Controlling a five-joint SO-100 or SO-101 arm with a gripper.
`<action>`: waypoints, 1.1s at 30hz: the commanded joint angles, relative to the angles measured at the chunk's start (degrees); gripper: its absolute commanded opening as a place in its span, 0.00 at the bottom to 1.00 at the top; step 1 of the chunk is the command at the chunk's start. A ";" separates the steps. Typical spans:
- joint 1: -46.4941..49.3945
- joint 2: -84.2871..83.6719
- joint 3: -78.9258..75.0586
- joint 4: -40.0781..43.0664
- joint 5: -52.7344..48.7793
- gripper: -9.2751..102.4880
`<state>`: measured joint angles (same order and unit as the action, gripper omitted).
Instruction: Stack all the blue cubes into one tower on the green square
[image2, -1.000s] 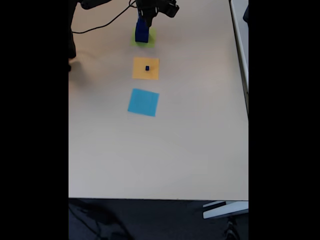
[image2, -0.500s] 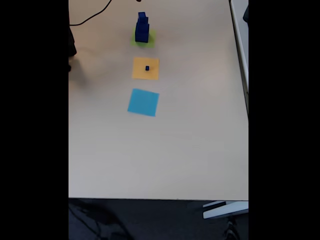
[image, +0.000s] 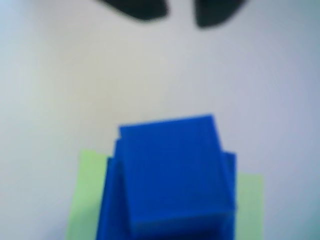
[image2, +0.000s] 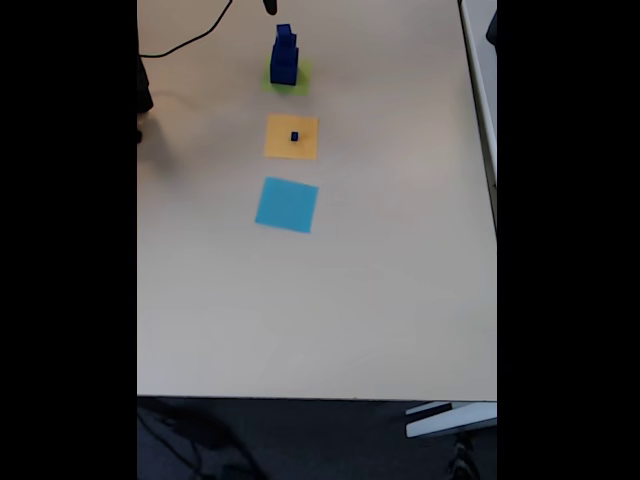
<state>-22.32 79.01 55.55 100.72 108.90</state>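
Observation:
A tower of blue cubes (image2: 284, 55) stands on the green square (image2: 300, 78) at the far end of the table. The wrist view looks down on its top cube (image: 172, 167), with a larger cube (image: 111, 200) under it and green square (image: 85, 195) showing on both sides. One tiny blue cube (image2: 295, 136) sits alone on the orange square (image2: 280, 145). My gripper (image: 180, 9) hangs above and beyond the tower. Its two dark fingertips (image: 142, 7) are apart, with nothing between them.
A flat light-blue square (image2: 287, 204) lies nearer the camera than the orange one. A black cable (image2: 185, 42) runs across the far left of the table (image2: 300, 320). A dark object (image2: 143, 95) sits at the left edge.
A second ago the arm was over the tower on the green square. It has since moved back to the top edge of the fixed view, leaving the tower standing free.

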 joint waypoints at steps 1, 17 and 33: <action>0.44 0.35 0.09 0.26 -0.26 0.08; 0.00 -4.75 -0.44 0.00 0.09 0.08; -0.53 -6.06 -1.32 0.09 0.62 0.08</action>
<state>-22.68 72.60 56.34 100.72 109.60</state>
